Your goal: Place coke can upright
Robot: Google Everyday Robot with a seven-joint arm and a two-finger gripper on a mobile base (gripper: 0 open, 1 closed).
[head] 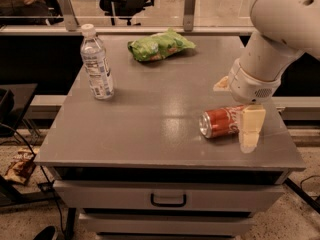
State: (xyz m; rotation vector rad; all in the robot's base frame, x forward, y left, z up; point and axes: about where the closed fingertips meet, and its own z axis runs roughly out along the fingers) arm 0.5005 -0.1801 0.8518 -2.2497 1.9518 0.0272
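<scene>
The coke can [219, 122] is red with white script and a silver end. It lies on its side at the front right of the grey table [150, 129], its silver end pointing left. My gripper [236, 115] hangs from the white arm right over the can's right end and is open. One cream finger [250, 129] stands in front of the can. The other finger [220, 84] shows behind it. The can rests on the table and is not lifted.
A clear water bottle [96, 64] stands upright at the table's left. A green chip bag [159, 45] lies at the back middle. The table's front edge is just in front of the can. A drawer with a handle [168, 200] is below.
</scene>
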